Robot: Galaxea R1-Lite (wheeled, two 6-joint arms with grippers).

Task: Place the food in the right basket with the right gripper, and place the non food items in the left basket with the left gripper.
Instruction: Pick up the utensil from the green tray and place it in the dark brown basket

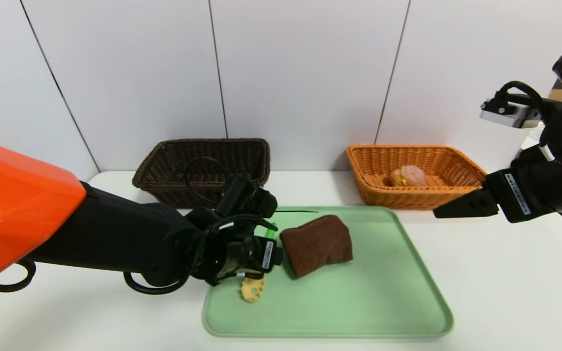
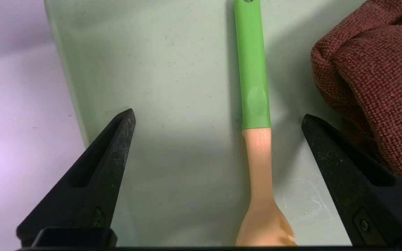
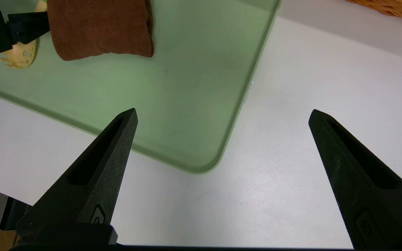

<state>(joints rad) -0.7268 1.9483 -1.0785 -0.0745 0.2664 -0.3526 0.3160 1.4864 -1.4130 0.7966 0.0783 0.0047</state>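
And the left gripper (image 2: 218, 116) is right over the tray (image 1: 378, 292), jaws spread wide, nothing held! The spoon (image 2: 255, 104) lies between its fingertips, below them on the tray, green handle and pale yellow head both showing. Just beside that gripper, on the side toward the right arm, sits the folded towel (image 1: 317, 243), brown and on the tray too. Beyond the gripper, farther from the robot, stands the dark basket (image 1: 203, 187). Over on the other side, the right gripper (image 3: 223, 113) hangs above the table, open and empty, and past it is the orange basket (image 1: 408, 197) with the bun (image 1: 408, 176) inside!
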